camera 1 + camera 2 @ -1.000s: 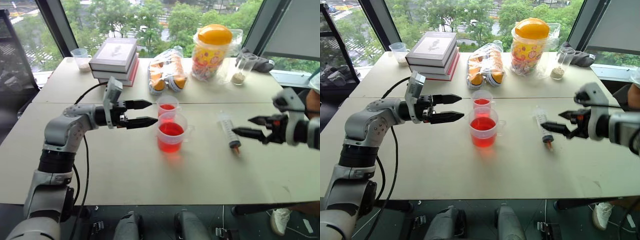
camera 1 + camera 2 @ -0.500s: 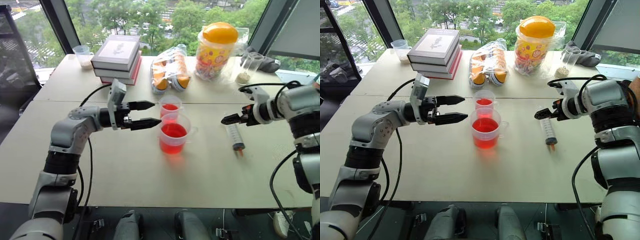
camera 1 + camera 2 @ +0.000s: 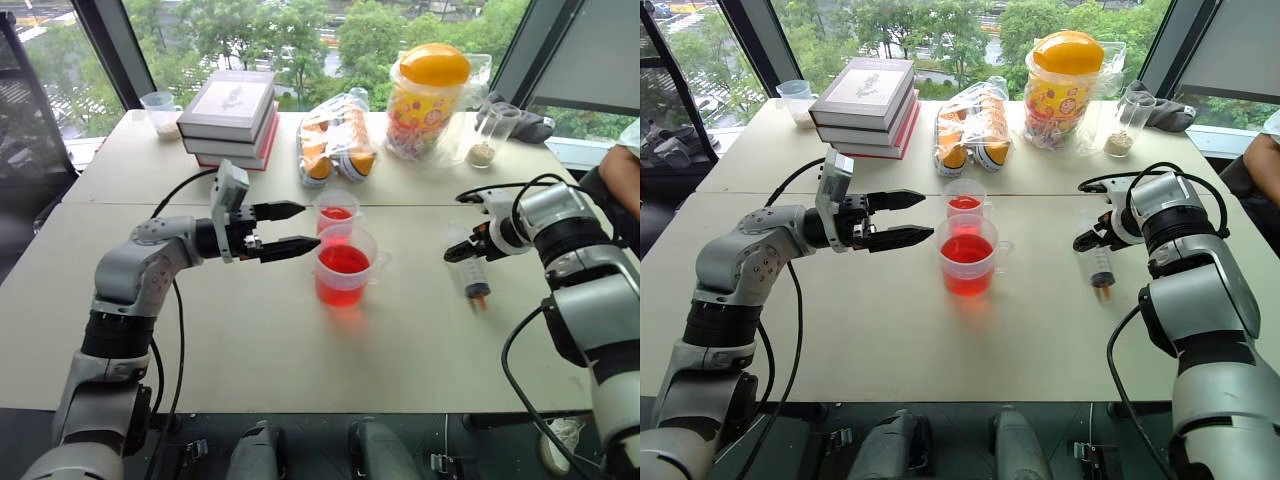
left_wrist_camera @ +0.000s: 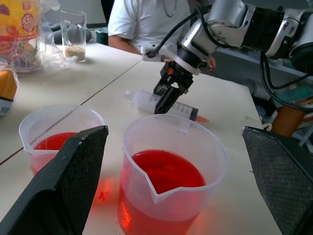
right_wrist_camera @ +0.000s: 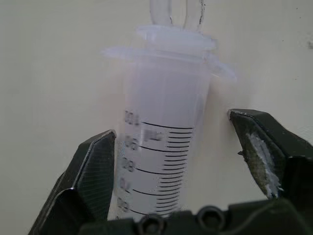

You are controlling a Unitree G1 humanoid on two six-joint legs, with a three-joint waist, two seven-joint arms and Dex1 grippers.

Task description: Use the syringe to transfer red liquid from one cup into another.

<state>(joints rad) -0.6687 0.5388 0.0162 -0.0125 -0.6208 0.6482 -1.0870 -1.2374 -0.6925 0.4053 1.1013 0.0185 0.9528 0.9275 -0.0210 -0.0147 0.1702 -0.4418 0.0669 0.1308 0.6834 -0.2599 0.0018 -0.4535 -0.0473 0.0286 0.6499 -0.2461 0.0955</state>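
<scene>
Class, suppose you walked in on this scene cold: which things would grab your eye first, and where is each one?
Most striking is the bright red liquid in the wide handled cup at the table's middle, with the smaller cup just behind it. The left end effector hovers open beside them. To the right, the right end effector straddles the barrel of the syringe, which lies on the table.

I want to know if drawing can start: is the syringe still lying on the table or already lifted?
Lying flat. The syringe rests on the table, with the right gripper straddling its barrel, one finger apart from it.
</scene>
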